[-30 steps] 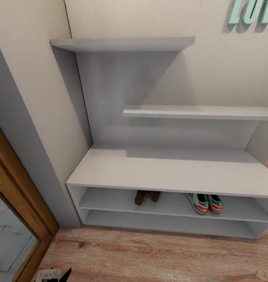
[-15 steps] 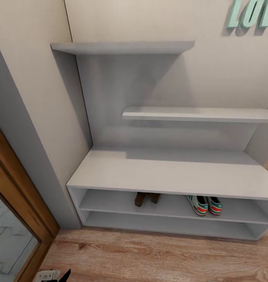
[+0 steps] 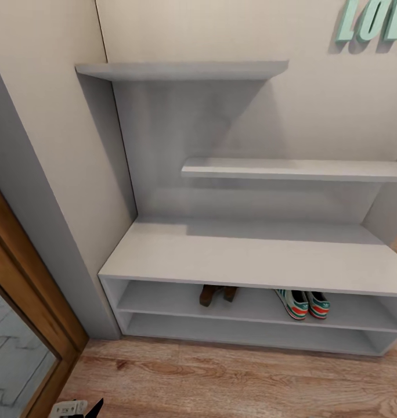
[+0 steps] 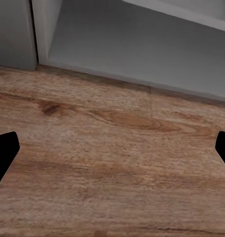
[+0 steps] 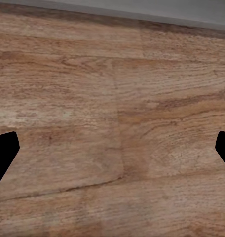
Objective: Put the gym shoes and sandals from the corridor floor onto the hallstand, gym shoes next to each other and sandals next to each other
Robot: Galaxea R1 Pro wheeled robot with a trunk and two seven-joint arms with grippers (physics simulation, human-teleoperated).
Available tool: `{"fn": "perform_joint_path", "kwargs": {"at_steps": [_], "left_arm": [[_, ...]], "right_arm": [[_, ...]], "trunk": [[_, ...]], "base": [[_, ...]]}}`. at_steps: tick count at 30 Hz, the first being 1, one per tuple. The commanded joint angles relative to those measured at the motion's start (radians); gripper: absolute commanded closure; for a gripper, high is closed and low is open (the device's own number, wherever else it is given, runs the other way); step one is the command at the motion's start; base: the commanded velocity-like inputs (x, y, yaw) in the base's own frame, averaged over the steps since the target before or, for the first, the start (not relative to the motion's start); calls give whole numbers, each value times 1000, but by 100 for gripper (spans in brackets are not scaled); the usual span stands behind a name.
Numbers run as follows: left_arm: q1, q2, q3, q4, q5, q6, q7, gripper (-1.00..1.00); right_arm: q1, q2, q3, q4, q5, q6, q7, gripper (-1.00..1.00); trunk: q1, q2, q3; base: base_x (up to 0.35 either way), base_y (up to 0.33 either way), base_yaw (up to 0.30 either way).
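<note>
The light grey hallstand [image 3: 245, 255], a long low bench with two open shelf levels beneath it and floating grey shelves on the wall above, stands against a cream wall on the light brown wood-grain plank floor [image 3: 222, 383]. On the upper of the two open levels, the two white gym shoes with green side stripes and red-orange heel patches [image 3: 303, 302] sit side by side, touching or nearly so, towards the right half of the shelf, their heels facing outward. To their left on the same level, well apart from them, the two flat brown leather sandals [image 3: 216, 293] lie close together, mostly hidden under the bench top so that only their near ends show. The lower level and the bench top carry nothing visible. Mint-green raised letters [image 3: 370, 20] hang on the wall at the upper right, and a wooden-framed glass door [image 3: 24, 325] lines the left edge. The left gripper [image 4: 112, 153] hangs over the planks just in front of the hallstand's bottom corner, its two dark fingertips [image 4: 4, 150] spread wide with nothing between them. The right gripper [image 5: 112, 153] is likewise released and empty, its fingertips [image 5: 4, 153] far apart above bare wood flooring.
</note>
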Motion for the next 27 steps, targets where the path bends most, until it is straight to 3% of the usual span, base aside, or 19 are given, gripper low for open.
{"fn": "perform_joint_path", "kwargs": {"at_steps": [1,27], "left_arm": [[-1,-1,9,0,-11,-5,-5,-100],[-1,-3,11,0,-11,-5,-5,-100]], "right_arm": [[-1,0,5,1,-4,-3,-2,-100],[-1,0,5,1,-4,-3,-2,-100]], "trunk": [[0,0,-1],[0,0,-1]], "base": [[0,0,0],[0,0,0]]}}
